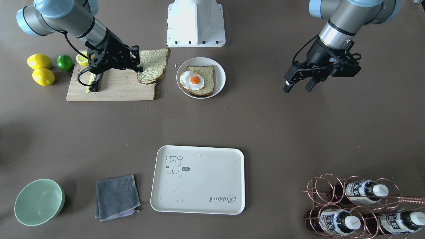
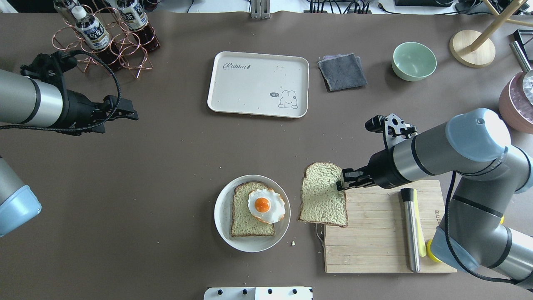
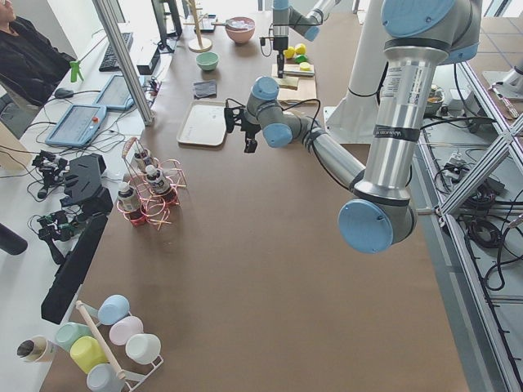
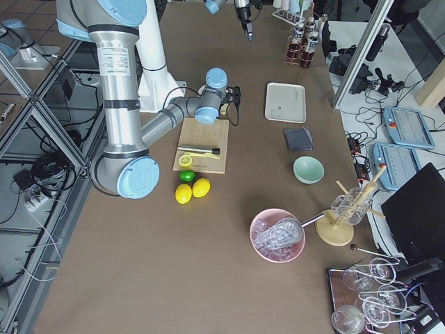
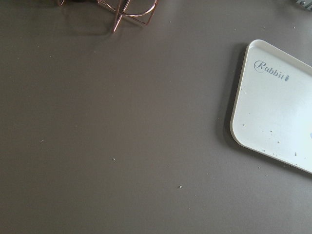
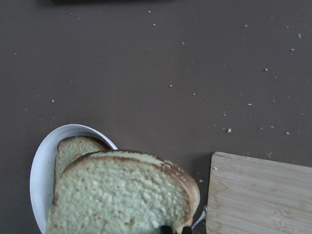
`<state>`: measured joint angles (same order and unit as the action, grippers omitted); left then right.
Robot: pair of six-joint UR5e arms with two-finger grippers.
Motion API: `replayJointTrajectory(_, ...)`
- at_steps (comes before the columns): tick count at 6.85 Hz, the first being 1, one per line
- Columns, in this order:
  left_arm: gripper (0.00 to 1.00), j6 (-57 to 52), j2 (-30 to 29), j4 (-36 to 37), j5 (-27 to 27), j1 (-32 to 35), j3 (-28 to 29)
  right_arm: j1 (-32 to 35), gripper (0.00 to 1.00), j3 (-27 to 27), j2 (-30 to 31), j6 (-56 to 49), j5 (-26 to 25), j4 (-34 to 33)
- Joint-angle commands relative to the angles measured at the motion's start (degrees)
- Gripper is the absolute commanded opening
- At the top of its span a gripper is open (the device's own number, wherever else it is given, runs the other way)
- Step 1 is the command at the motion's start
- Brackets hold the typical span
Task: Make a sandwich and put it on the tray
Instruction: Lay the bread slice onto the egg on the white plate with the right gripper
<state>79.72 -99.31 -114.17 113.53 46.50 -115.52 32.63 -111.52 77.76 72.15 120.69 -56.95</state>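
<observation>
**One bread slice pinched in my right gripper**

The wooden cutting board lies under my right arm. The tray sits well away from the board, farther out across the table, with crumbs scattered on it. The round plate stands just beside the board's short end, not touching it. The slice I hold overhangs the board's corner nearest the plate, and my right fingers are closed tight on its edge. The other slice lies flat on the plate beside the board, with the fried egg on top of it. My left gripper hangs well away from the board, past the plate, its fingers spread and holding nothing.
</observation>
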Motion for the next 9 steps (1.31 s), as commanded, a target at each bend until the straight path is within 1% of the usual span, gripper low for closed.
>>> replayJointTrajectory(1, 0.97, 0.1, 0.2, 0.0, -1.1, -0.1, 0.0, -4.7, 0.00, 2.3, -10.4, 0.0, -6.8, -10.2)
replayJointTrajectory(2, 0.97, 0.2, 0.3, 0.0, -1.4, -0.4, 0.0, -7.1, 0.00, 2.4, -13.2, 0.0, -10.3, -14.3)
replayJointTrajectory(3, 0.97, 0.2, 0.3, -0.1, -1.4, -0.4, 0.0, -8.6, 0.00, 4.1, -15.2, 0.0, -12.6, -15.2)
replayJointTrajectory(4, 0.97, 0.2, 0.4, -0.1, -1.4, -0.5, 0.4, -9.9, 0.00, 6.1, -16.0, 0.0, -14.2, -15.1)
replayJointTrajectory(5, 0.97, 0.4, 0.4, -0.3, -1.5, -0.5, 0.6, -11.7, 0.00, 6.7, -16.0, 0.0, -17.0, -15.1)
replayJointTrajectory(7, 0.97, 0.4, 0.2, -0.3, -2.2, -1.1, 1.0, -12.6, 0.00, 8.2, -16.1, 0.0, -17.9, -15.1)
replayJointTrajectory(9, 0.97, 0.4, 0.2, -0.3, -2.3, -1.3, 1.0, -12.7, 0.00, 10.6, -17.8, 0.0, -18.9, -14.8)
